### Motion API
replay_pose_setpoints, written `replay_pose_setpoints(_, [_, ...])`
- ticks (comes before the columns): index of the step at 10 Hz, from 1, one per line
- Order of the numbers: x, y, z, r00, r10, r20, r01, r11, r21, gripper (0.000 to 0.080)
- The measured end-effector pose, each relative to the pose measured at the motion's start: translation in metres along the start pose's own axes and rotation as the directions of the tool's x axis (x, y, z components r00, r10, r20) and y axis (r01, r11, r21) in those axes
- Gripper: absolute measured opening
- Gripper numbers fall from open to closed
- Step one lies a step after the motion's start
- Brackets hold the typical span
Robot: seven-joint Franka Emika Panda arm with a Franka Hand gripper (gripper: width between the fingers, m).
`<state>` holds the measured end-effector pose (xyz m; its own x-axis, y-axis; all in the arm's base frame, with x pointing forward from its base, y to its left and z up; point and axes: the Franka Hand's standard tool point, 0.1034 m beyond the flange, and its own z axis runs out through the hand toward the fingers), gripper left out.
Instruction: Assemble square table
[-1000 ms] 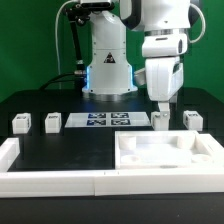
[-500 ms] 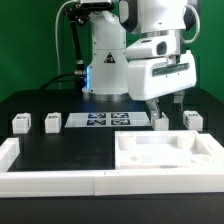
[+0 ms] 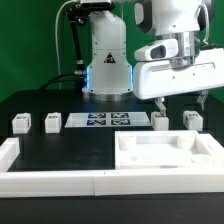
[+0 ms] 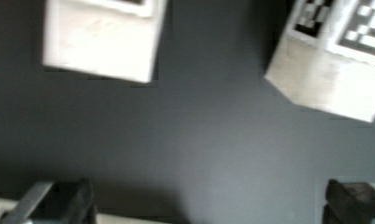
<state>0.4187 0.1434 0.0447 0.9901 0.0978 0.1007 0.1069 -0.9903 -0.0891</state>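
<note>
At the exterior view's left, white rails [image 3: 40,182] edge the black bench [image 3: 75,145] along its side and front. Behind them the first leg [image 3: 18,124] lies flat near the bench's edge. The second leg [image 3: 52,122] lies near it with a gap between, and each shows a tag on its face. Next comes the marker board [image 3: 110,120], lying flat in front of the arm's base [image 3: 108,65]. Further right, the third leg [image 3: 160,121] lies close by the board's end, though I cannot tell whether it touches. The fourth leg [image 3: 192,120] lies near it, with bare bench between them. The gripper [image 3: 182,101] hangs above this pair with its jaws spread wide and nothing held. One finger is over the third leg, the other is about over the far side of the fourth, and both are clear of the legs. In the wrist view the two legs show as white tagged blocks with dark bench between them. The fingers [image 4: 59,200] stand far apart at the frame's edge with only bench between them. Nearer the camera than these legs, toward the exterior view's right, the slab [image 3: 150,141] lies flat on the bench with its raised rim up. It sits just behind the front rail, and all four legs lie apart from it.
</note>
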Motion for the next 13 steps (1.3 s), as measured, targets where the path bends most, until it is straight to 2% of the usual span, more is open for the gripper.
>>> replay_pose_setpoints(1, [-0.003,-0.008,0.001,0.997,0.078,0.004,-0.078,0.997,0.004,0.0649])
replay_pose_setpoints(5, [-0.005,-0.009,0.002,0.958,0.288,0.010,-0.288,0.957,0.010,0.0649])
replay_pose_setpoints(6, [-0.010,-0.020,0.004,0.948,0.317,0.017,-0.317,0.948,0.010,0.0649])
replay_pose_setpoints(7, [-0.015,-0.032,0.005,0.953,0.302,0.022,-0.302,0.953,0.010,0.0649])
replay_pose_setpoints(10, [-0.016,-0.033,0.006,0.959,0.280,0.041,-0.281,0.960,0.005,0.0649])
replay_pose_setpoints(12, [-0.021,-0.031,0.008,0.955,0.269,0.125,-0.270,0.963,-0.014,0.0649])
replay_pose_setpoints(13, [-0.027,-0.035,0.008,0.939,0.274,0.208,-0.273,0.962,-0.033,0.0649])
